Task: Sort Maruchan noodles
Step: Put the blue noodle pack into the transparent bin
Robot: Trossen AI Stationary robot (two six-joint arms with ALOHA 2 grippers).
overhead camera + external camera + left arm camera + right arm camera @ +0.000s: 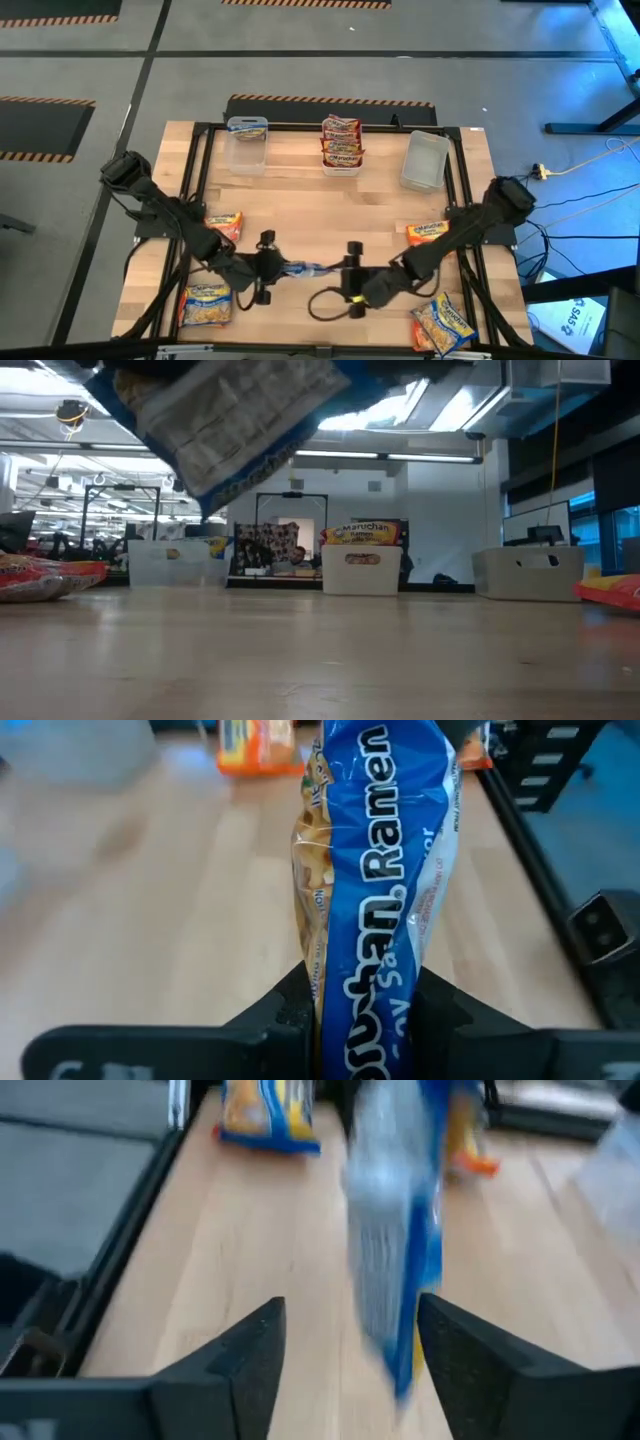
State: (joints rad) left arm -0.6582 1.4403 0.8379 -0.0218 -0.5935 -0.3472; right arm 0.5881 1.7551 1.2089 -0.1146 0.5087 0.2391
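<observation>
Both arms reach in from the tabletop's (pixel 300 215) outer sides toward its near middle, elbows bent, wrists turned so the two hands face each other. The left hand (pixel 278 266) has its fingers (pixel 285 1010) pressed against both faces of a blue-white packet (pixel 375 870). The right hand (pixel 340 270) stands just beside it, fingers (pixel 255 1345) spread apart with the packet between them, not pinching it.
</observation>
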